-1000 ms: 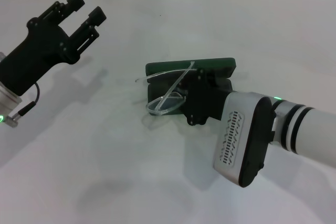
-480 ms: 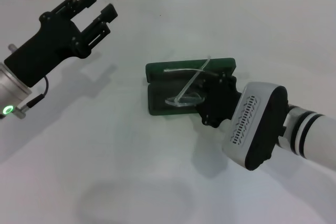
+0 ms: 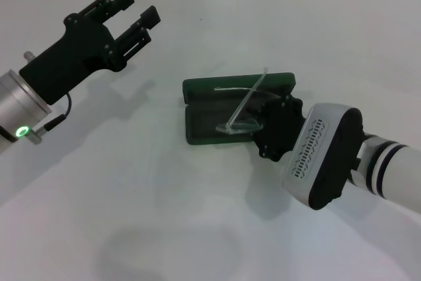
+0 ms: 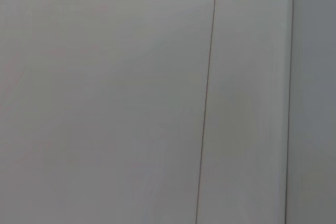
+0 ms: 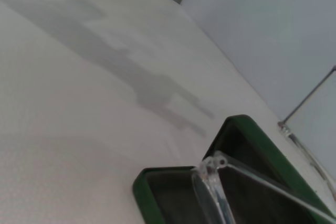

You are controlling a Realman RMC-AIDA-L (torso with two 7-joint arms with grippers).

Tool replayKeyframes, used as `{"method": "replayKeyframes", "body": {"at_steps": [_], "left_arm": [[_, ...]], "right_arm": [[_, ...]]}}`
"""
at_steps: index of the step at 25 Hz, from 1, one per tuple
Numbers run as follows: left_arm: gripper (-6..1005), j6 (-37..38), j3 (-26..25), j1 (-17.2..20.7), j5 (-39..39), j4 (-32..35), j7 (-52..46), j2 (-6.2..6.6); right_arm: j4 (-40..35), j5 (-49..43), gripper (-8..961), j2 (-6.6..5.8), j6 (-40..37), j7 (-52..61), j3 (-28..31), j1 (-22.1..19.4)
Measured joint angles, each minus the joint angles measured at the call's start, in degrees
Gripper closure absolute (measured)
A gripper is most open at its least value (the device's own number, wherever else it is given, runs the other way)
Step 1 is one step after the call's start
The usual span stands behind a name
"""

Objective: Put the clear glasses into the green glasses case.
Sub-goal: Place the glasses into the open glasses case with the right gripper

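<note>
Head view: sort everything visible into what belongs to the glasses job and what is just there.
Belongs to the job:
- clear glasses, over the open case
- green glasses case, lid up
- right claw, at the glasses over the case

Just there:
- left claw, open, raised off to the left, holding nothing
- white table
</note>
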Motion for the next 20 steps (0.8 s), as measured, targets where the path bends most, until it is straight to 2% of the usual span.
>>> {"method": "replayKeyframes", "body": {"at_steps": [8, 20], "left_arm": [[412, -0.2, -0.2, 0.0, 0.0, 0.0, 0.0, -0.06], [412, -0.2, -0.3, -0.4, 0.0, 0.0, 0.4, -0.15]], "right_arm": [[-2.1, -0.2, 839, 0.01, -1.4, -0.2, -0.7, 0.2], [-3.3, -0.5, 838, -0.02, -4.5, -0.5, -5.2, 2.0]]}}
